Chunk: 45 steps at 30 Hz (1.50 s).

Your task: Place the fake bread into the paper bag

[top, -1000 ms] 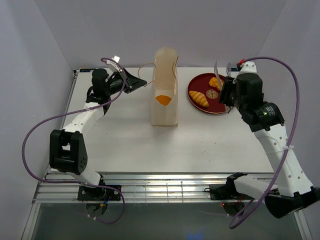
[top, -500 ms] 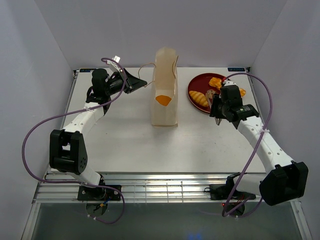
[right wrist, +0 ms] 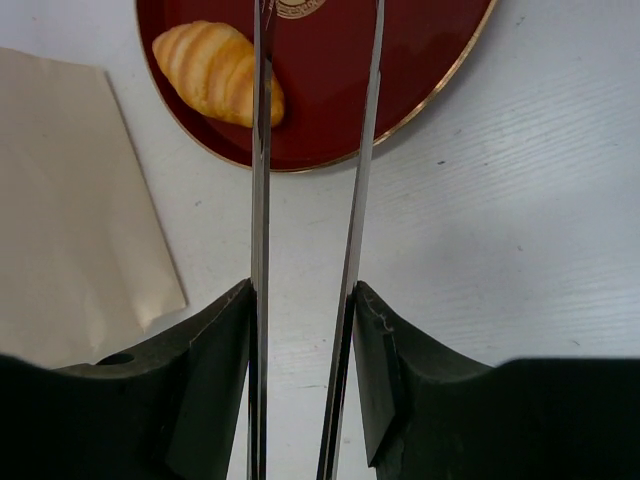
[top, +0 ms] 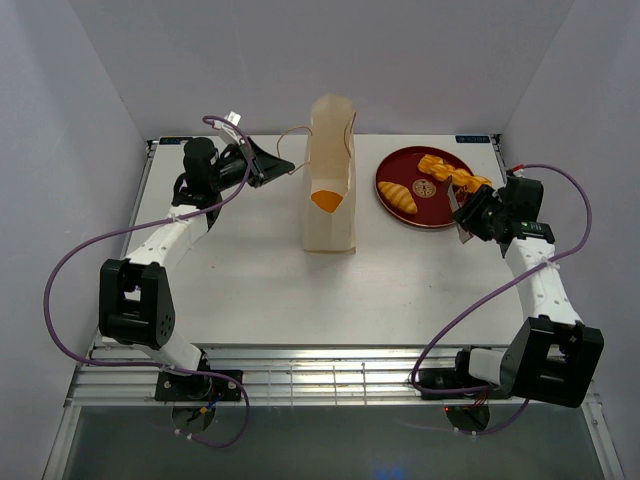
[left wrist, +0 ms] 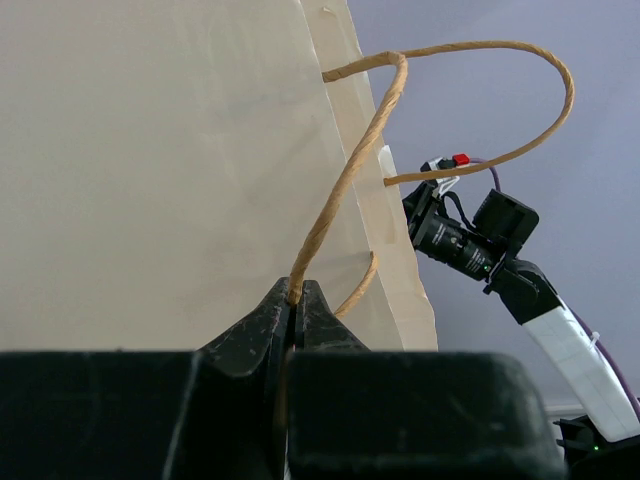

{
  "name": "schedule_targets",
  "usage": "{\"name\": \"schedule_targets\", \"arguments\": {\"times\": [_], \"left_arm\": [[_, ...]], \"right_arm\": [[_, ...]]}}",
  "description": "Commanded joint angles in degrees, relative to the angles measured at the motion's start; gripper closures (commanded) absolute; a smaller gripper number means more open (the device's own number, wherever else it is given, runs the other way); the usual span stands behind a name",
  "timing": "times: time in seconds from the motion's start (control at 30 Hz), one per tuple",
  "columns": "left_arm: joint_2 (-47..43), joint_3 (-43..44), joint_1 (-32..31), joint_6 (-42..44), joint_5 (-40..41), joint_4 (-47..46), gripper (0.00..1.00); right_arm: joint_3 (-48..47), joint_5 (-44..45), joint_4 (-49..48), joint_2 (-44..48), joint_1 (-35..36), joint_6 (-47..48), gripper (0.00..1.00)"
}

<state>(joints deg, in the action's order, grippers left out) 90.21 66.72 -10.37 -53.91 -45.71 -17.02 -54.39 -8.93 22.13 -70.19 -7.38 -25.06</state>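
Observation:
The paper bag [top: 330, 175] stands upright at the table's middle; an orange shape [top: 326, 199] shows at its front. My left gripper [top: 285, 165] is shut on the bag's brown cord handle [left wrist: 340, 190], its tips [left wrist: 296, 295] pinching the cord. The fake bread lies on the dark red plate [top: 400, 215]: a croissant [top: 398, 196] and a twisted loaf [top: 450, 170]. My right gripper [top: 478, 215] is shut on metal tongs [right wrist: 262, 150], at the plate's right edge. The tong blades stand apart and empty, pointing at the twisted loaf.
The bag [right wrist: 70, 200] also shows at the left of the right wrist view. The plate [right wrist: 330, 110] sits between the bag and my right arm. White walls close the table at the back and both sides.
My right arm has come down by the plate's right edge, still above the table. The left arm and the bag have not moved.

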Motion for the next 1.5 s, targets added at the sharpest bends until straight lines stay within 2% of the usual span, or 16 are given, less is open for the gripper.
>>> {"name": "schedule_targets", "arguments": {"times": [0.0, 0.27, 0.37, 0.7, 1.47], "left_arm": [[-1.62, -0.89, -0.44, 0.21, -1.31, -1.97, 1.0], [-0.92, -0.89, -0.44, -0.41, -2.36, -3.11, 1.0], [-0.39, -0.8, -0.35, -0.5, -2.71, -3.46, 1.0], [1.54, -0.27, -0.44, -0.93, -3.77, -4.69, 1.0], [3.04, 0.17, -0.44, -1.64, -4.3, -5.92, 1.0]], "right_arm": [[1.04, -12.57, -9.01, -1.34, -2.81, -5.69, 0.52], [7.01, -21.56, -21.24, -6.0, -6.95, -17.55, 0.51], [9.03, -22.53, -27.3, -6.62, -7.56, -21.33, 0.5], [16.41, -22.97, -38.37, -8.46, -10.28, -30.12, 0.48], [21.61, -24.74, -53.24, -16.2, -15.39, -39.19, 0.48]]}}
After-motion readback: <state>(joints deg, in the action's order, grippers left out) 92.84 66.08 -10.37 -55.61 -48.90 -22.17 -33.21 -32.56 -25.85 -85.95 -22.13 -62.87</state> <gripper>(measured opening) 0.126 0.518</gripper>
